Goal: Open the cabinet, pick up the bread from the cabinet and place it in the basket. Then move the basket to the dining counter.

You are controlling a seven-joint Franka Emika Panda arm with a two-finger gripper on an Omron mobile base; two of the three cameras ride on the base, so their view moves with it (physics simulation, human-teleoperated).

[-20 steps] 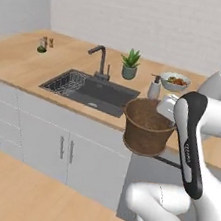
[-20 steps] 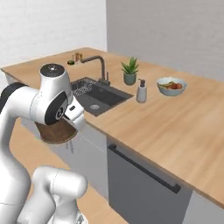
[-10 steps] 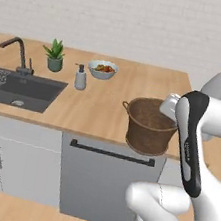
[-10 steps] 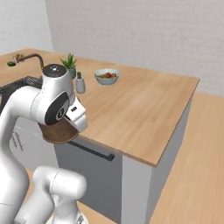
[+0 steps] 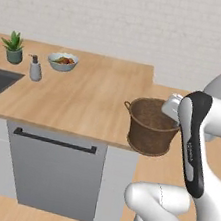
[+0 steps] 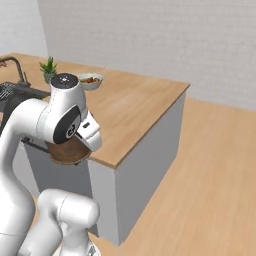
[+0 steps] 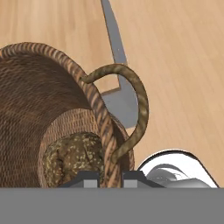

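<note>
The gripper [image 7: 110, 175] is clamped tight on the rim of the basket [image 5: 150, 125], one finger inside the woven wall and one outside, beside a loop handle [image 7: 131, 105], with the bread [image 7: 74, 157] lying in the bottom. Over the last second the base has carried the view along the kitchen counter [image 5: 84, 98]. The sink has slid off to the left, and the basket now hangs at the counter's end corner, with the carry still under way past this counter.

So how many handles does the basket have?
2. One loop handle sticks out on the basket's left side in the left base view. The other curls over the rim by the gripper in the hand view.
</note>
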